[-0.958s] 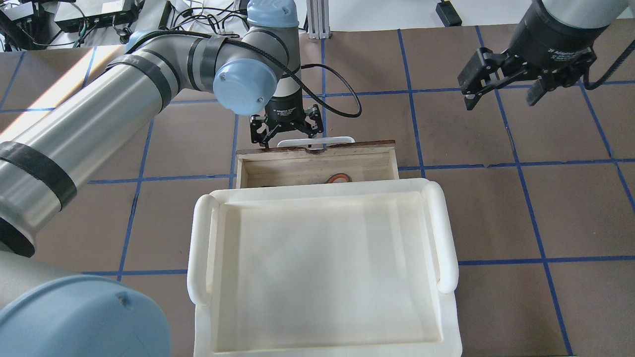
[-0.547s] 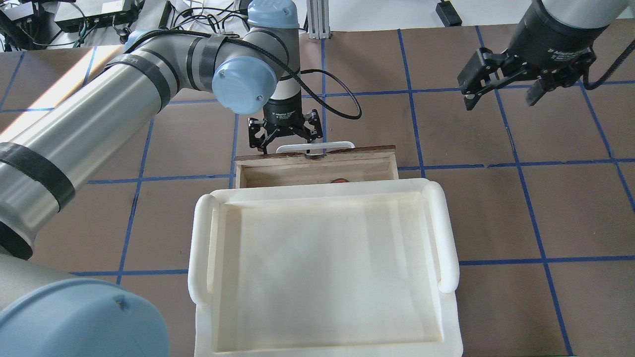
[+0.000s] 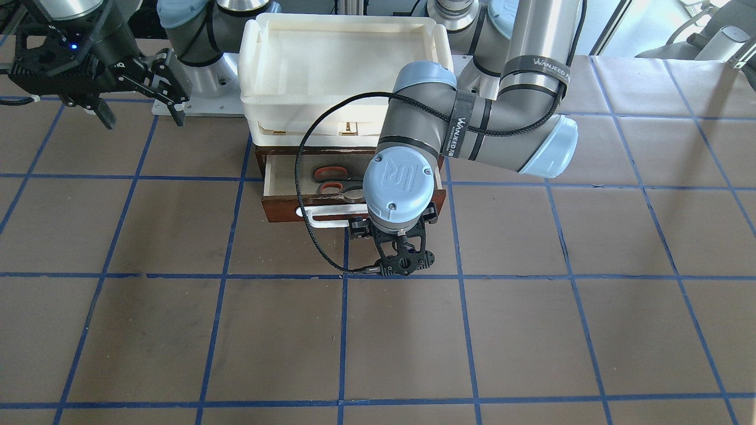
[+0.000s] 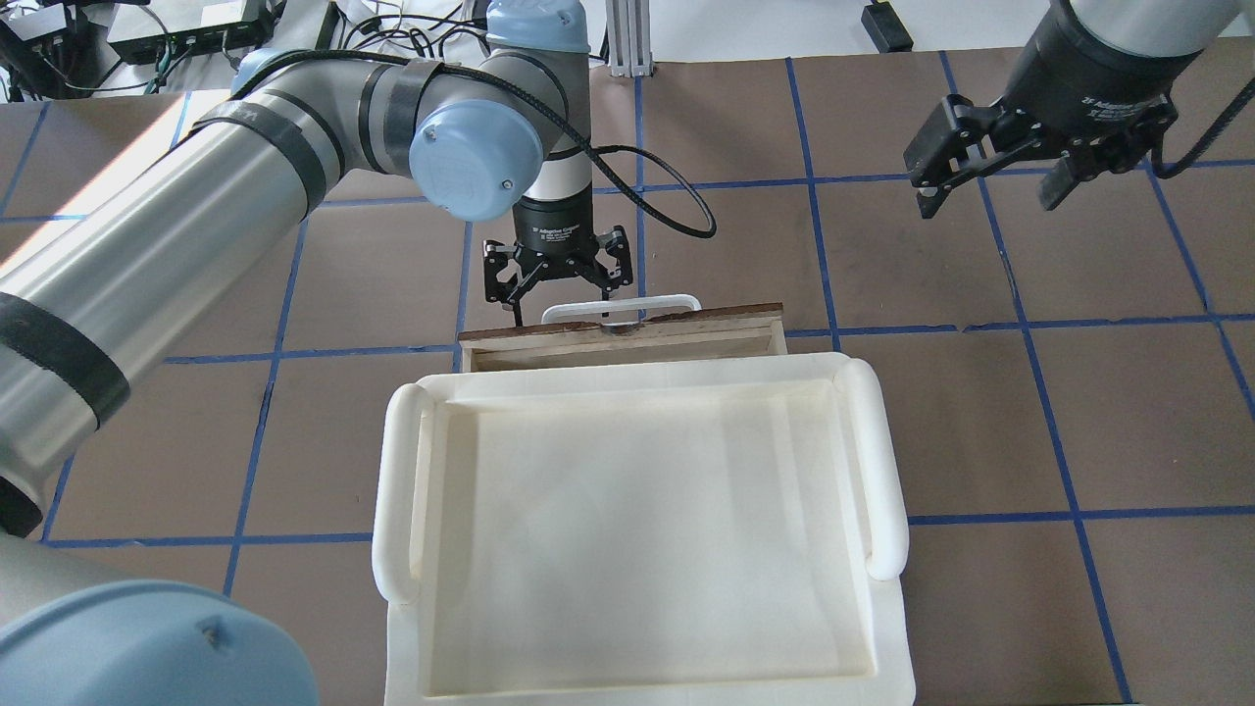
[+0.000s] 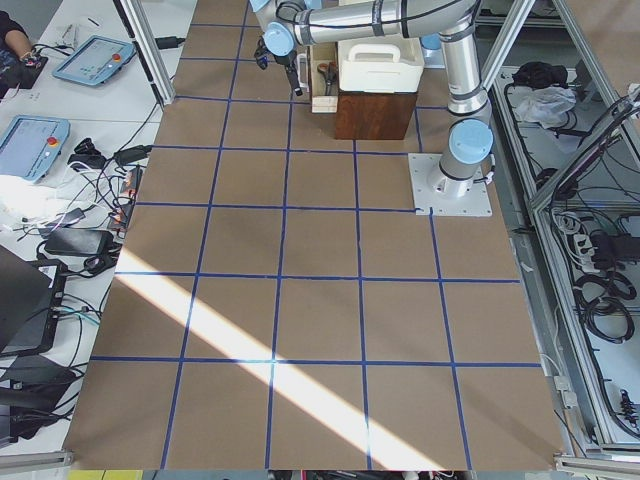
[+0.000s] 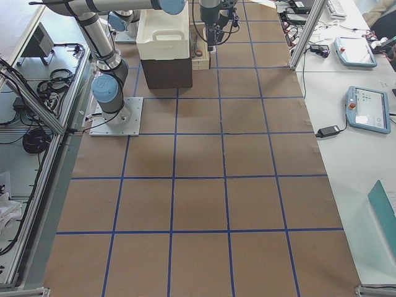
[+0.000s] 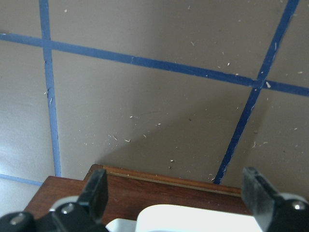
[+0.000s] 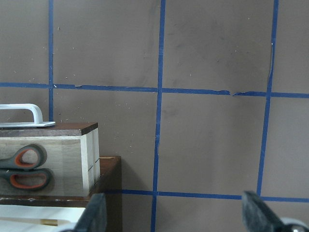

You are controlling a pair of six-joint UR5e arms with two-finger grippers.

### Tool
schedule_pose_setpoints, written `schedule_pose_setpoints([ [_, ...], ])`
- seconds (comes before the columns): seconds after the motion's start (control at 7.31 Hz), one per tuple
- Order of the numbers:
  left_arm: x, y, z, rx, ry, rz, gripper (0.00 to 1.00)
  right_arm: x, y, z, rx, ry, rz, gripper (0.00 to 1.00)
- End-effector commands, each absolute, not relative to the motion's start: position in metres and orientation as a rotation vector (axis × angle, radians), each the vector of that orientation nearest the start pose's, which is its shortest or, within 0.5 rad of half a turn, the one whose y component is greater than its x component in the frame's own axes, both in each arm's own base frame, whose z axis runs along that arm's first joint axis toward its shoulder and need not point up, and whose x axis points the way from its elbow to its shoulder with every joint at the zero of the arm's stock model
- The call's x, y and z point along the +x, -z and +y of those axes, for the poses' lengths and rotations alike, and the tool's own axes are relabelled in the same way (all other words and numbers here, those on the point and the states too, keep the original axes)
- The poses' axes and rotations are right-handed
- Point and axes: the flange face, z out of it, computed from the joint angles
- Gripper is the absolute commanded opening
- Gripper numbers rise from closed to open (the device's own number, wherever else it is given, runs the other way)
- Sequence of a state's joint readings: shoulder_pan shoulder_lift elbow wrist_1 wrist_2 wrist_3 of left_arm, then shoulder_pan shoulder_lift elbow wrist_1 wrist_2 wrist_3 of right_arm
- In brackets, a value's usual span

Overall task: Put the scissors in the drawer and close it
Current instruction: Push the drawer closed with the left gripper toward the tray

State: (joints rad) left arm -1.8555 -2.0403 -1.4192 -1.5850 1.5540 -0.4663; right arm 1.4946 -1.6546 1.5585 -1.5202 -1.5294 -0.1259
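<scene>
One front view reveals scissors [image 3: 333, 188] hidden overhead.

Grey-and-orange scissors [image 3: 332, 188] flat inside the reddish-brown wooden drawer [image 3: 282, 210] — pale-lined, only partly open

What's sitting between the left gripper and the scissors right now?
The drawer front panel and its white handle separate left gripper from scissors, per the front-facing view.

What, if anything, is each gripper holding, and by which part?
Nothing. The left gripper is open at the handle, the right gripper open and empty; the scissors lie in the drawer.
</scene>
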Motion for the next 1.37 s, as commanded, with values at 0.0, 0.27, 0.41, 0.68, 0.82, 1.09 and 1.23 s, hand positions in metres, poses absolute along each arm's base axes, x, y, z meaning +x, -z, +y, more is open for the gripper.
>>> schedule_pose_setpoints([
  [0.0, -0.323, -0.293, -0.549, -0.222, -0.504, 2.964, 1.0, 0.102, -0.528, -0.468, -0.078, 0.073, 3.103, 1.0],
  [0.27, -0.327, -0.291, -0.539, -0.204, -0.561, 2.936, 1.0, 0.103, -0.525, -0.467, -0.08, 0.066, 3.101, 1.0],
  [0.41, -0.327, -0.287, -0.537, -0.202, -0.577, 2.929, 1.0, 0.102, -0.525, -0.468, -0.077, 0.066, 3.101, 1.0],
  [0.68, -0.333, -0.287, -0.525, -0.174, -0.622, 2.898, 1.0, 0.102, -0.525, -0.468, -0.077, 0.066, 3.101, 1.0],
  [0.82, -0.334, -0.284, -0.523, -0.168, -0.638, 2.888, 1.0, 0.102, -0.525, -0.468, -0.077, 0.066, 3.101, 1.0],
  [1.09, -0.335, -0.284, -0.519, -0.164, -0.653, 2.879, 1.0, 0.102, -0.525, -0.468, -0.077, 0.066, 3.101, 1.0],
  [1.23, -0.335, -0.281, -0.519, -0.163, -0.664, 2.873, 1.0, 0.102, -0.525, -0.468, -0.077, 0.066, 3.101, 1.0],
])
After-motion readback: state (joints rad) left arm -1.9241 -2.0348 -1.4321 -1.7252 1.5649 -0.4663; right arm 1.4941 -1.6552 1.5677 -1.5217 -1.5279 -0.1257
